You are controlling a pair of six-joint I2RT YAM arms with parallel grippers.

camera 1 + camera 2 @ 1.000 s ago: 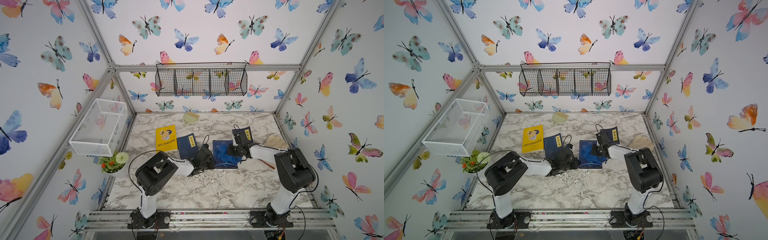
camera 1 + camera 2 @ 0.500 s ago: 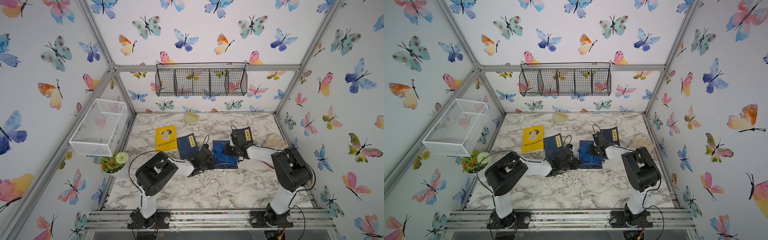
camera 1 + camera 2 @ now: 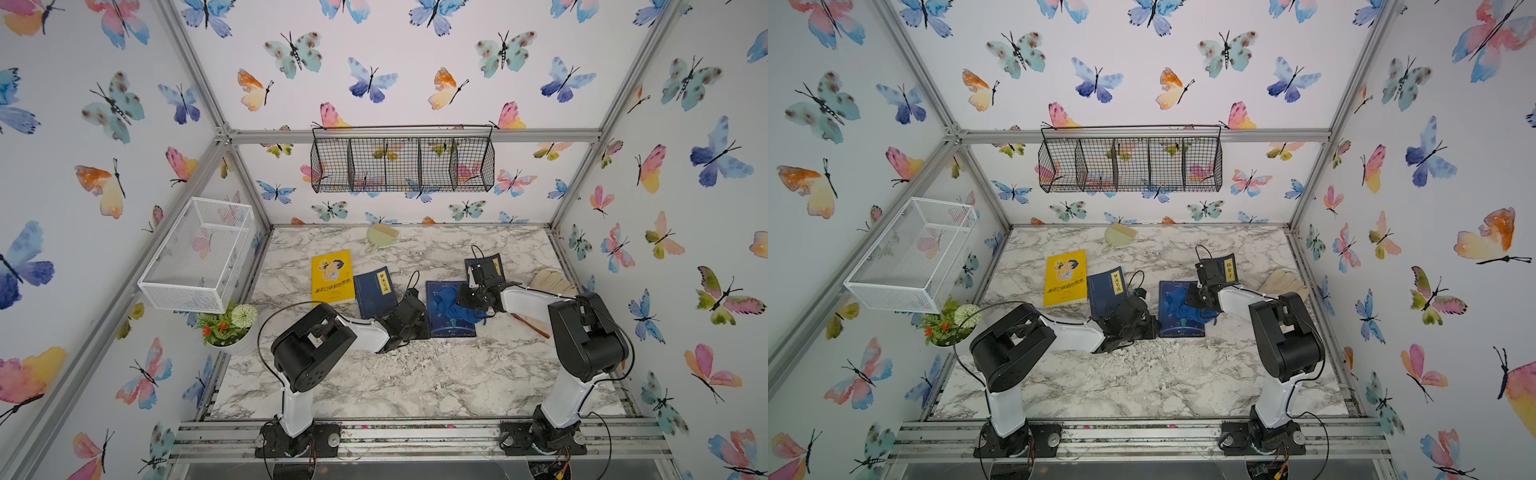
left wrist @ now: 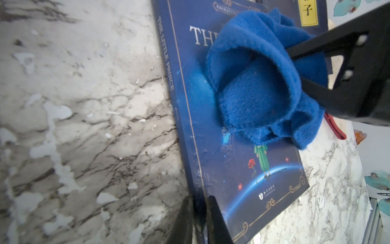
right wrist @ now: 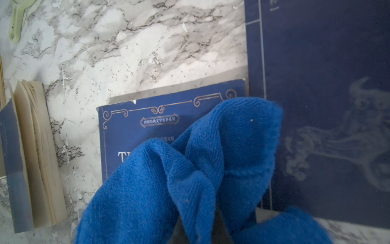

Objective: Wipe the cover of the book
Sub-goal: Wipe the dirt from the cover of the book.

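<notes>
Left pincer (image 4: 199,203) low, outstretched, tight on book (image 4: 232,179); right pincer (image 3: 462,300) likewise tight on cloth (image 5: 232,158).

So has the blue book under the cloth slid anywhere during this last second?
No. In a top view the book keeps the same gap to the yellow book.

Top views overhead, wrist views close, both seemingly on same book (image 4: 221,179)

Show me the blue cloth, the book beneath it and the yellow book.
blue cloth (image 4: 253,90): left wrist view, its bunched middle.
Little Prince book (image 4: 232,186): left wrist view, bare lower cover.
yellow book (image 3: 331,276): a top view, cover centre.
</notes>
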